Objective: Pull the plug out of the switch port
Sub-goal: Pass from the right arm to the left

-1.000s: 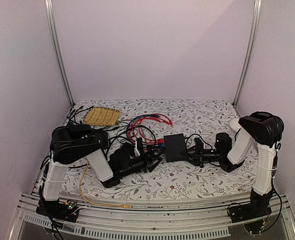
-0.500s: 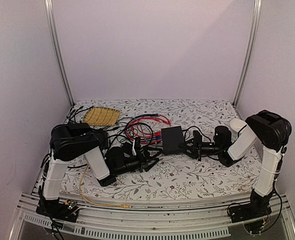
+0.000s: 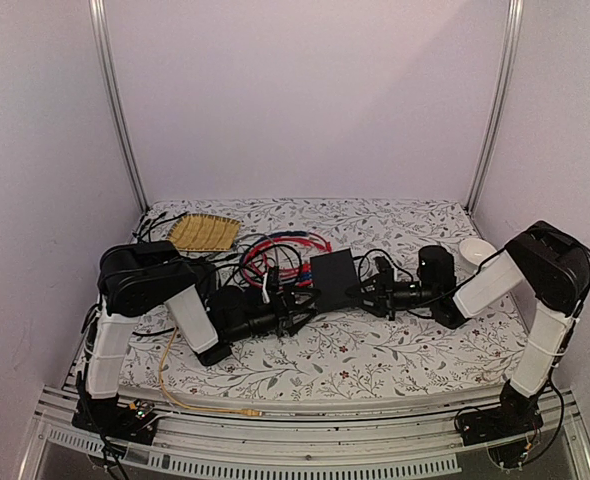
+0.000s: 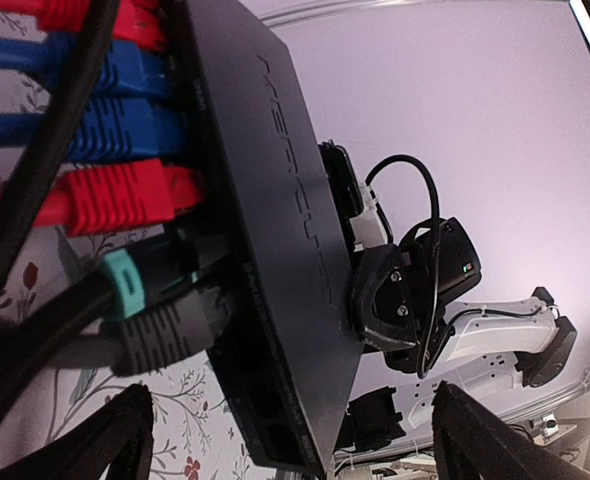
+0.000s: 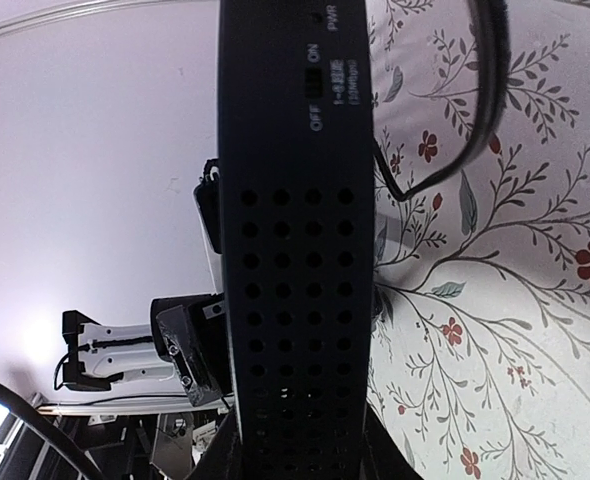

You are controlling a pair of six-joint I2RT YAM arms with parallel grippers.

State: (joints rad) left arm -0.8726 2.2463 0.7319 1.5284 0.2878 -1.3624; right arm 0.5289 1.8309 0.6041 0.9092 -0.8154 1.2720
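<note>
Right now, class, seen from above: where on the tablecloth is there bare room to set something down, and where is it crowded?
Bare tablecloth: the front strip from the yellow cable rightward, and the back strip between the red cables and the white bowl. Crowded: back-left, around the woven mat, black cables and switch.
</note>
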